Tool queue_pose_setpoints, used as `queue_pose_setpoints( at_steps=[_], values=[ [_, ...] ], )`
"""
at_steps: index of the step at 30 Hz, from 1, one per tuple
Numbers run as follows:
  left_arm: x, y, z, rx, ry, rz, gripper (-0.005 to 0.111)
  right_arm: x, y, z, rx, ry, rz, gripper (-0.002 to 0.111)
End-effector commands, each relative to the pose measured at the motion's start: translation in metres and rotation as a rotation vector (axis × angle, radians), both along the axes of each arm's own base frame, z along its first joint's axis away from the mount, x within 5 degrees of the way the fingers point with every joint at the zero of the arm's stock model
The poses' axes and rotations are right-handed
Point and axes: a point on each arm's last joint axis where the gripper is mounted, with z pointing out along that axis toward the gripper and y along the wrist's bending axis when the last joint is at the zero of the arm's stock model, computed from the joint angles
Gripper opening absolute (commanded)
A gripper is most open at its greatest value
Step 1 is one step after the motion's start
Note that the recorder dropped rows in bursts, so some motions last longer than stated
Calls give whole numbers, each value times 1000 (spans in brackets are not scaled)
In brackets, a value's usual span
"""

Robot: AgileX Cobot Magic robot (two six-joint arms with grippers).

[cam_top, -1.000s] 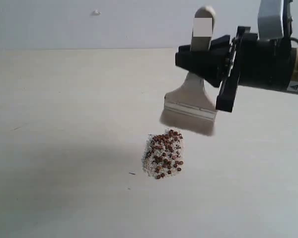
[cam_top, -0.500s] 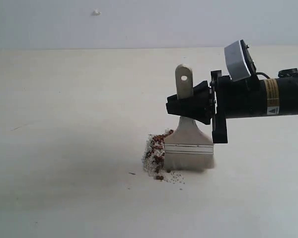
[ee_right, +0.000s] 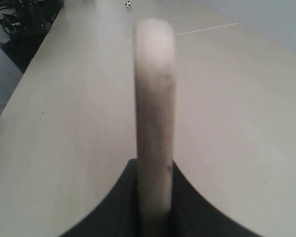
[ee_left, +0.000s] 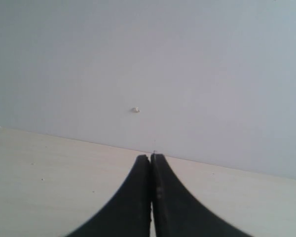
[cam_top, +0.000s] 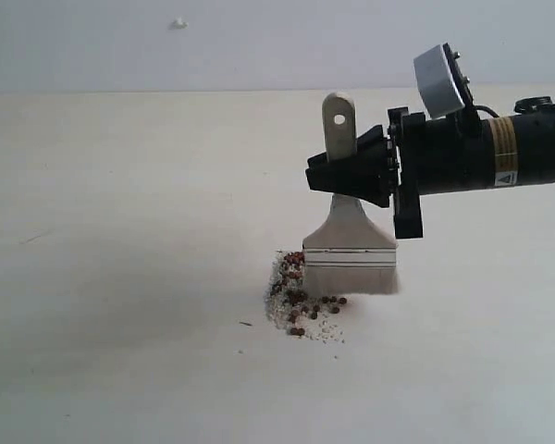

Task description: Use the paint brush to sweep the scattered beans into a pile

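Right pincer (cam_top: 340,178) is clenched on the paint brush (cam_top: 350,242), gripping the wooden handle just below the hole at its end. The brush stands upright with its bristles held just above the surface (cam_top: 120,277). Its head is over the right side of the pile (cam_top: 294,296) and hides whatever lies behind it. The bristle tips are blurred, so exactly how far they are above the surface is hard to make out. A few reddish-brown beans (cam_top: 332,302) show just under the brush's lower left corner, among whitish crumbs (cam_top: 276,313). The right arm is cut off at the exterior view's right edge. From the right wrist, the handle is a soft blur rising between dark fingers, and the brush head is hidden. Left pincer (ee_left: 151,170) is closed with its tips pressed together. It shows only in its own wrist view, facing the surface's far edge and a pale wall.
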Motion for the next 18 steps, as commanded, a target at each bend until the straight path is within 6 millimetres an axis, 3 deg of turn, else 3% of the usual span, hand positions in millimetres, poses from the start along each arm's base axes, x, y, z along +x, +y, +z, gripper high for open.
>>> queue_pose_setpoints(
  at_steps=[1,7,13,18],
  values=[
    [-1,-1,-1,4,-4,-9,0,-2,0,18,27,-29,4,0],
    [-1,-1,-1,4,-4,-9,0,-13,-1,36,-6,-48,46,0],
    [-1,-1,-1,4,-4,-9,0,-32,0,21,-23,-22,77,0],
    [-1,-1,-1,4,-4,-10,0,-50,23,15,-12,-56,162,0]
  ],
)
